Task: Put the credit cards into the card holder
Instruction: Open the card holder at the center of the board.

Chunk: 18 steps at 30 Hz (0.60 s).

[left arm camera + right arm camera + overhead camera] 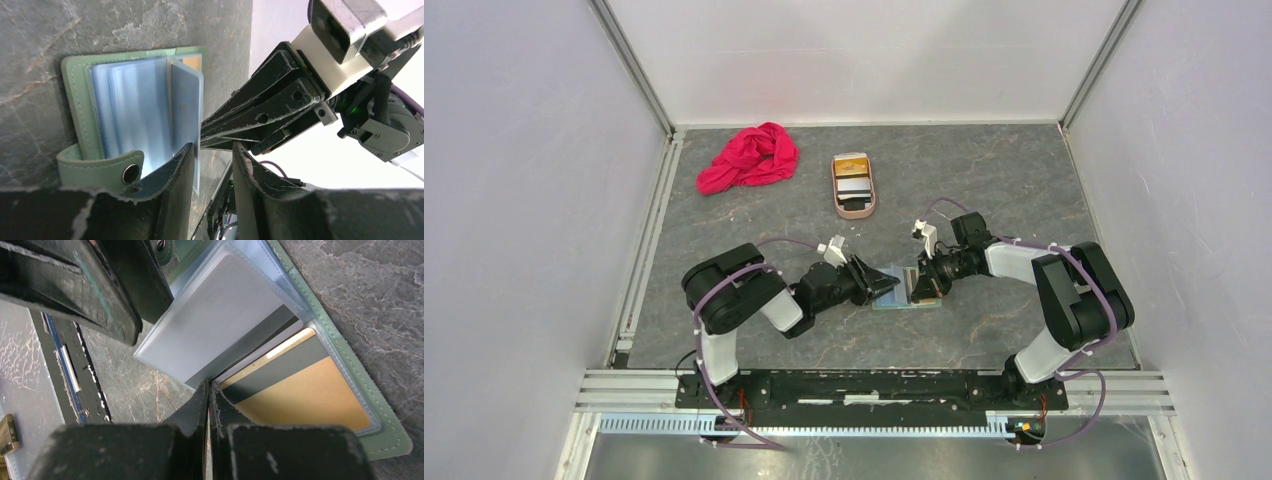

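Observation:
The sage-green card holder (907, 299) (75, 100) (385, 432) lies open on the table between both grippers. An orange credit card (310, 395) with a dark stripe sits in its right pocket. A clear sleeve (185, 100) (215, 315) stands up from the middle with a pale card inside. My right gripper (924, 287) (210, 382) (202, 135) is shut at the sleeve's edge, with a thin pale card edge pinched between its fingers. My left gripper (886, 283) (212, 147) stands open, one finger resting against the sleeve's free edge. More credit cards (854, 180) lie in the tray.
A pinkish-tan oval tray (870, 205) stands behind the card holder. A red cloth (749, 158) lies crumpled at the back left. White walls enclose the table on three sides, and an aluminium rail (874, 385) runs along the near edge.

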{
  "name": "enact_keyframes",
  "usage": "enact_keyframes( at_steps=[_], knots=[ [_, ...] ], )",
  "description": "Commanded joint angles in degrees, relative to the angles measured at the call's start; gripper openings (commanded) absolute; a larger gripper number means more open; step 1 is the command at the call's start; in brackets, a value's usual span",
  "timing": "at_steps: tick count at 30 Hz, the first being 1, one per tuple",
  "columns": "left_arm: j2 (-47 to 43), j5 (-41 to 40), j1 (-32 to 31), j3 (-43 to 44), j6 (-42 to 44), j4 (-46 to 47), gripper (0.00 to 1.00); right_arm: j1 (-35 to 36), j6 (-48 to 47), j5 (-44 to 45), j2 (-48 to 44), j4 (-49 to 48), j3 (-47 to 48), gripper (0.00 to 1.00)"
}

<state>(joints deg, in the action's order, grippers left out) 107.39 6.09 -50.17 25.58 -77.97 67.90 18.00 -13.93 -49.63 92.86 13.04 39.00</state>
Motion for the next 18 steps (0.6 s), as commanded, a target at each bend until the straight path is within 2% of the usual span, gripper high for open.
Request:
enact_keyframes(
  at_steps=[1, 11, 18],
  knots=[
    [3.1, 3.7, -0.5, 0.3, -3.9, 9.7, 0.4, 0.4, -1.9, 1.7, 0.0, 0.2, 1.0, 0.04],
    [4.4, 5.3, -0.5, 3.4, -3.2, 8.8, 0.39, -0.9, -4.1, 0.8, -5.6, 0.7, 1.3, 0.07],
    [4.7, 6.0, -0.5, 6.6, -1.2, 4.3, 0.39, -3.1, -5.4, 0.9, -7.4, 2.0, 2.0, 0.11]
  ],
)
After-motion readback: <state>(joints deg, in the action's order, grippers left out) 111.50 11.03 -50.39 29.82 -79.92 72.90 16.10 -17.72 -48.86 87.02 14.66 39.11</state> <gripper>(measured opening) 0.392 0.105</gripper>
